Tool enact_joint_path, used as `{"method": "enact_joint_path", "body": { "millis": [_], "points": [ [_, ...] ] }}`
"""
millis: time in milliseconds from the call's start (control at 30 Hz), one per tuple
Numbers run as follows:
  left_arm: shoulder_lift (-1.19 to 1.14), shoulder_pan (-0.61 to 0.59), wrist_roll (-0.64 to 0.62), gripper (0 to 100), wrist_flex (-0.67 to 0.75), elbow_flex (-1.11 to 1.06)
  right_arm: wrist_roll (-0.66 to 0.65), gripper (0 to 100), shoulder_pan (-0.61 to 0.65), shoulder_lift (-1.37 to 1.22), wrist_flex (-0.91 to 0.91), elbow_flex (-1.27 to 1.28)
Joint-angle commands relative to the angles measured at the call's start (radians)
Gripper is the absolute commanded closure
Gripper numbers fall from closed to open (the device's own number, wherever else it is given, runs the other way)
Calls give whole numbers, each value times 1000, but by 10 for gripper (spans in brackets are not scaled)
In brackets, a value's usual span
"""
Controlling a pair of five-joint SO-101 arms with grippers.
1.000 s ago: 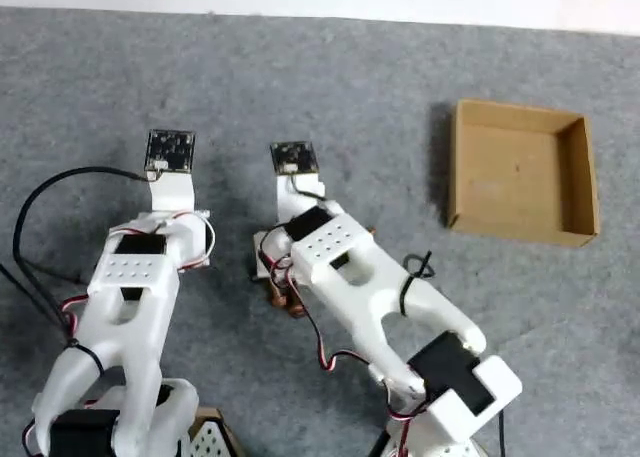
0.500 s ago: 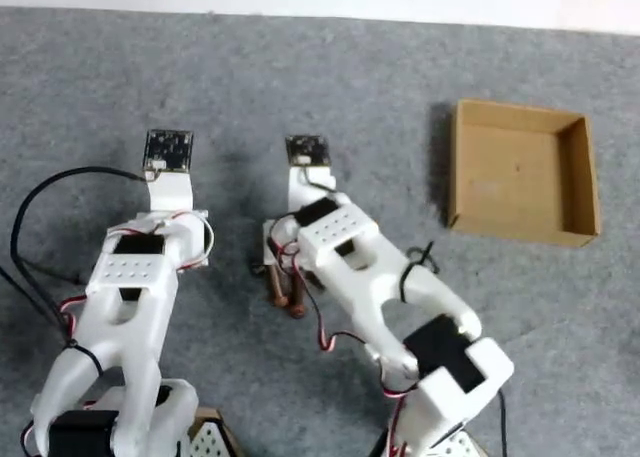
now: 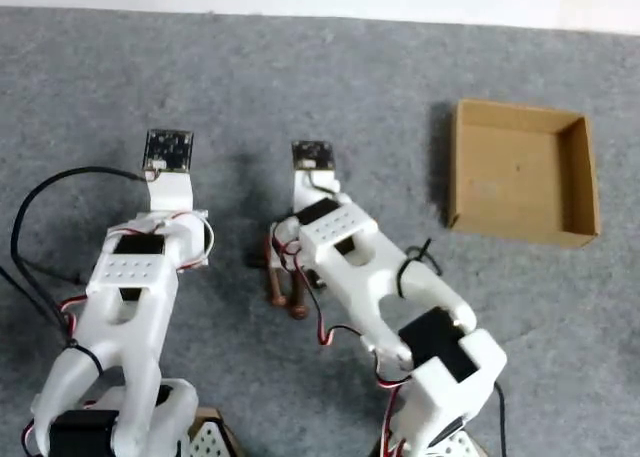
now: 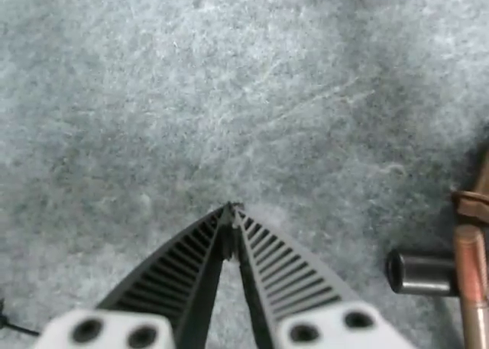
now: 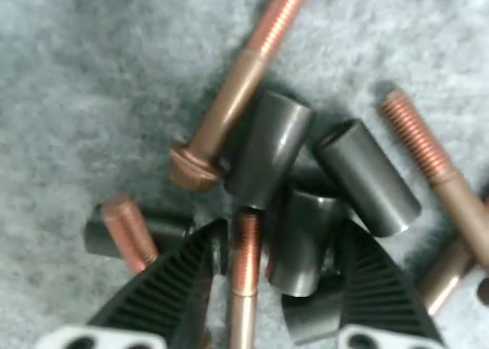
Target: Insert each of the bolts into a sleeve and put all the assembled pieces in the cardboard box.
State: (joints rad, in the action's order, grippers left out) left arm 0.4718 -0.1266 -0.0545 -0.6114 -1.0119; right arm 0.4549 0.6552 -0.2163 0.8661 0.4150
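Right wrist view: jaws astride bolt [image 5: 246, 261]

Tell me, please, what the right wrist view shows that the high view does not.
From the right wrist view: the right end effector, open, straddling a bolt and a dark sleeve, with two more sleeves lying just past them. From the high view: the empty cardboard box and the left arm. In both: copper bolts lying on the grey mat.
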Motion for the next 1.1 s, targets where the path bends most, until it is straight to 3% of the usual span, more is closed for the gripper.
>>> {"method": "enact_joint_path", "body": {
  "millis": [0,67,200,433,567,800,1067],
  "points": [
    [-1,-8,-8,993,20,5,5,830,-24,-2,-5,5],
    [-1,-8,-8,993,20,5,-15,889,-38,-2,-5,4],
    [-1,-8,-8,993,20,5,-184,998,-101,-1,1,-1],
    [-1,-8,-8,993,20,5,-331,994,-119,25,111,-15],
    [-1,-8,-8,993,20,5,-350,994,-130,171,108,-25],
    [-1,-7,-8,993,20,5,-350,994,-217,483,-21,197],
    [-1,-7,-8,993,20,5,-350,994,-219,664,-97,363]
  ]
}}
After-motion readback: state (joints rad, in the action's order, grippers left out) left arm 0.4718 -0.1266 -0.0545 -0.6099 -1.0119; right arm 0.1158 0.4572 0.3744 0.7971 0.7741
